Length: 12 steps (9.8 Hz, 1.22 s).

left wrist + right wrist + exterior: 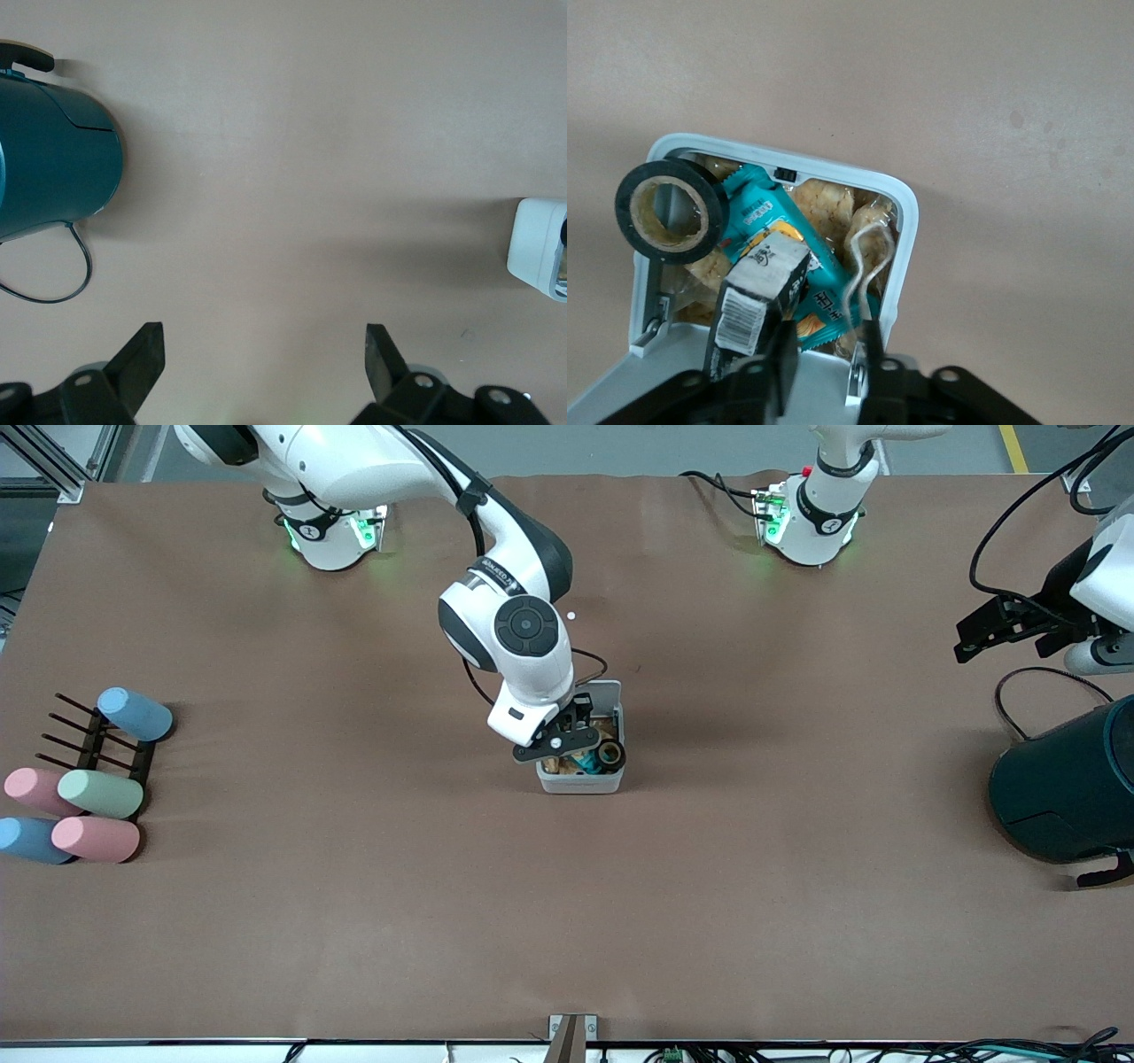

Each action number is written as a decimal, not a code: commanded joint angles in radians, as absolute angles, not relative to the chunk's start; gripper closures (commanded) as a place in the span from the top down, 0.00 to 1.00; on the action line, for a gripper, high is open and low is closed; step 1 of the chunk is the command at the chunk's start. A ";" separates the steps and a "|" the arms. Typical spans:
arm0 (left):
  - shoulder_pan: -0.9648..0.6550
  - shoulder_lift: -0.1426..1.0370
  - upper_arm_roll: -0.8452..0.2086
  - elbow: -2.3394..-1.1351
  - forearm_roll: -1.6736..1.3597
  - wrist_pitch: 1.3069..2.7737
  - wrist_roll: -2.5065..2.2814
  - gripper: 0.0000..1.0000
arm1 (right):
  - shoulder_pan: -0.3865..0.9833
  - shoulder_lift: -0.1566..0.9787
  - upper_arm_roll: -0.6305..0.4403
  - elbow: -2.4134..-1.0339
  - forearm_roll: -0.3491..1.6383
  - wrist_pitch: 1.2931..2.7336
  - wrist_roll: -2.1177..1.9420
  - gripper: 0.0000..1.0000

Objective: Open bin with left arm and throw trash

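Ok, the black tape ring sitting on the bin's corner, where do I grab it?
Come straight down with the right gripper, open over the bin. The tape ring lies hole-up on the rim, so probably pinch its wall, one of the fingers in the hole and one outside, on the part over the bin's inside.

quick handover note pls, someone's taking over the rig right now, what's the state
Left gripper: open, holding nothing, up near the teal container at the left arm's end of the table, waiting.
Right gripper: low over the bin at mid-table; its fingers frame a bent wire loop.
Bin: open, lid standing up. Inside are a black tape ring perched at the rim, a black wrapper, a teal packet and snack bits.
Done: bin opened, trash in it.
Left: clear the right gripper from the bin; whether the loop is released cannot be told.
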State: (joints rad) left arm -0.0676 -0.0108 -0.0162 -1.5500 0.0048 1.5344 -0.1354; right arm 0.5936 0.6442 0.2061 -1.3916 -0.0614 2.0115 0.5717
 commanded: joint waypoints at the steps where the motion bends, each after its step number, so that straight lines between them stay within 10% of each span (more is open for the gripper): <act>1: -0.064 -0.003 -0.014 -1.526 -0.011 1.516 -0.120 1.00 | 0.597 0.658 0.206 -1.368 -0.048 2.006 0.577 0.47; 6: -0.064 -0.003 -0.012 -1.525 -0.011 1.516 -0.120 1.00 | 0.504 0.650 0.207 -1.246 0.041 1.843 0.493 0.54; 10: -0.064 -0.003 -0.012 -1.525 -0.011 1.516 -0.120 1.00 | 0.255 0.579 0.199 -1.203 0.060 1.656 0.110 1.00; 12: -0.064 -0.003 -0.012 -1.526 -0.011 1.517 -0.118 1.00 | 0.180 0.482 0.157 -1.201 0.026 1.535 0.040 1.00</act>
